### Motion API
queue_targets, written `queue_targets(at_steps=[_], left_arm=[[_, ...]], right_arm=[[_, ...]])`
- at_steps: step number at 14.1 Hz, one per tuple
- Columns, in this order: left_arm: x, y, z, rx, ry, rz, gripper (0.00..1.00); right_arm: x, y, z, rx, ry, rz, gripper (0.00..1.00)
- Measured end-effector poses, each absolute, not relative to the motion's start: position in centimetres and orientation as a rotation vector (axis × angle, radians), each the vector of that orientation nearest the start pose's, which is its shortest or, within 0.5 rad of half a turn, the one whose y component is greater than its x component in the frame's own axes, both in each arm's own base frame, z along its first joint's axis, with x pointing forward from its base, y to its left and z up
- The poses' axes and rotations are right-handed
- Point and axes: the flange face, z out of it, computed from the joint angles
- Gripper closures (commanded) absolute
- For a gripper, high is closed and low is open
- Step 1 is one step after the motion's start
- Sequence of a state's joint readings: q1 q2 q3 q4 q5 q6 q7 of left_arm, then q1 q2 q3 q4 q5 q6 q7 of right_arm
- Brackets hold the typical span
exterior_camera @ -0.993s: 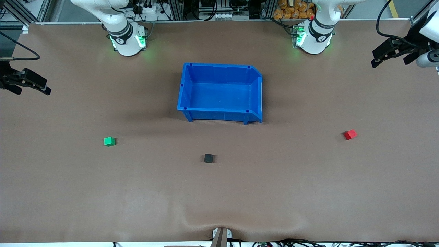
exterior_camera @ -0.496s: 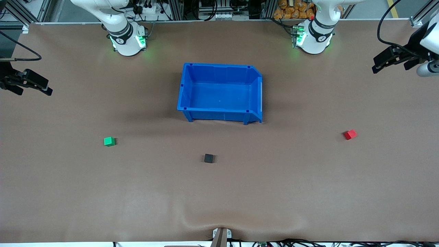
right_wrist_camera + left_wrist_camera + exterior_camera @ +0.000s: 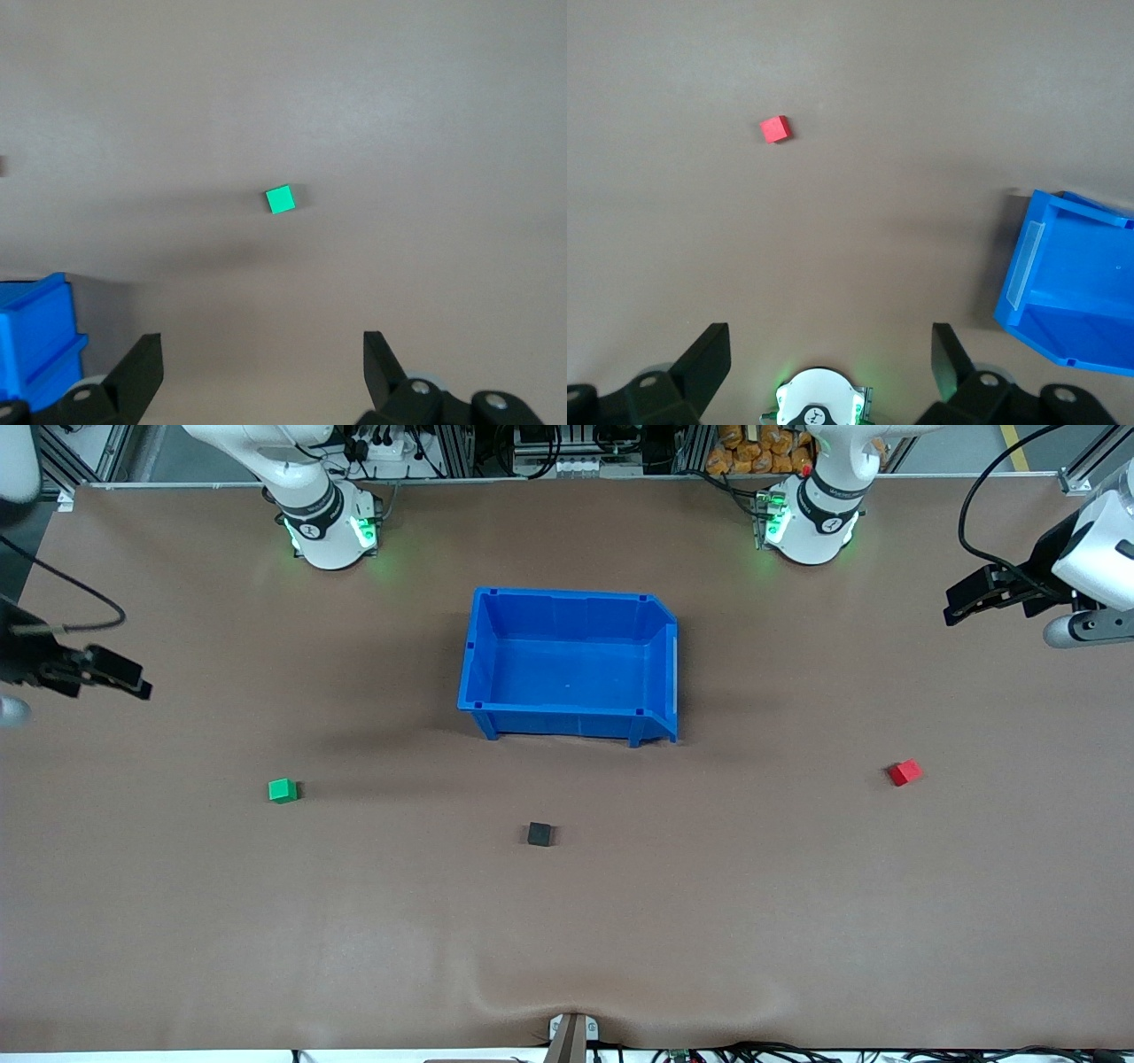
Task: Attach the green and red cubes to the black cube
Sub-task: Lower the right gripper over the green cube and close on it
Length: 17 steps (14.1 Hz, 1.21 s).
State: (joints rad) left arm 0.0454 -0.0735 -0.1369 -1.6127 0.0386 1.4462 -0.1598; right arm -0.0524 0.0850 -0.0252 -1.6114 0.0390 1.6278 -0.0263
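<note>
Three small cubes lie apart on the brown table. The green cube (image 3: 283, 790) (image 3: 280, 199) is toward the right arm's end. The black cube (image 3: 539, 833) lies in the middle, nearer to the front camera than the blue bin. The red cube (image 3: 905, 772) (image 3: 775, 129) is toward the left arm's end. My right gripper (image 3: 120, 677) (image 3: 262, 341) hangs open and empty over the table's edge, well short of the green cube. My left gripper (image 3: 967, 600) (image 3: 830, 341) hangs open and empty over its end of the table, apart from the red cube.
An empty blue bin (image 3: 567, 592) (image 3: 1090, 205) stands in the middle of the table between the two arm bases (image 3: 332, 531) (image 3: 811, 522). A corner of the bin (image 3: 35, 336) shows in the right wrist view. Bare brown table surrounds the cubes.
Both grippers have shifted a little inward over the table, each toward the cube at its end. The cubes and the bin have not moved.
</note>
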Motion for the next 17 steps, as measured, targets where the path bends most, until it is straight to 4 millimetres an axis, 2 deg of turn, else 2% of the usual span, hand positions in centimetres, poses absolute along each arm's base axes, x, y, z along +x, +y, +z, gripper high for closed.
queue_targets(at_steps=[2, 4, 7, 9, 13, 17], left_arm=[[51.6, -4.6, 63.2, -3.075, -0.117, 0.139, 0.0], [51.6, -4.5, 62.7, -3.071, -0.139, 0.156, 0.0], [51.6, -4.3, 61.6, -3.065, -0.15, 0.189, 0.0], [51.7, -3.8, 60.6, -3.061, -0.168, 0.205, 0.0], [51.8, -2.3, 57.7, -3.054, -0.208, 0.248, 0.0], [51.9, 0.0, 54.8, -3.05, -0.27, 0.266, 0.0]], right_arm=[[60.2, -4.7, 51.5, -3.097, 0.071, 0.141, 0.0], [62.5, -5.0, 45.9, -3.099, 0.059, 0.156, 0.0], [63.9, -4.9, 37.4, -3.095, -0.056, 0.181, 0.0], [63.9, -4.8, 33.2, -3.08, -0.18, 0.224, 0.0], [63.6, -3.3, 27.4, -3.049, -0.33, 0.281, 0.0], [61.1, -2.5, 20.8, -3.051, -0.402, 0.234, 0.0]])
